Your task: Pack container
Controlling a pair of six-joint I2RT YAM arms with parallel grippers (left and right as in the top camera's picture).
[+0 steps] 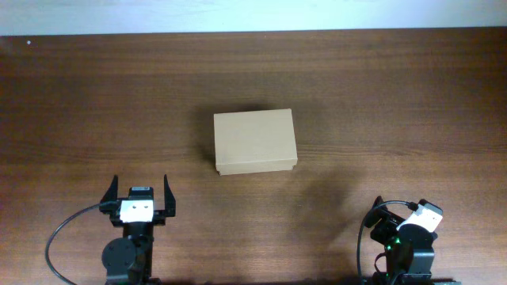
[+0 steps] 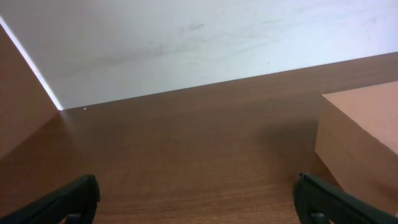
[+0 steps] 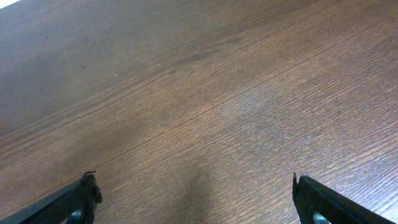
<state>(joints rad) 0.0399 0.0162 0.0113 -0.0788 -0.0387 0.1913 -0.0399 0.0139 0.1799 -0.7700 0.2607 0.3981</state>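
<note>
The container (image 1: 255, 141) is a plain tan cardboard box with its lid shut, in the middle of the wooden table. Its corner also shows at the right edge of the left wrist view (image 2: 364, 134). My left gripper (image 1: 140, 188) is open and empty near the front left, well short of the box; in its own view (image 2: 196, 199) the fingers stand wide apart. My right gripper (image 1: 394, 207) is at the front right, far from the box. In its own view (image 3: 196, 199) it is open over bare wood. No tape rolls are in view.
The dark wooden table (image 1: 380, 95) runs back to a white wall (image 2: 186, 43). A black cable (image 1: 59, 237) loops by the left arm's base.
</note>
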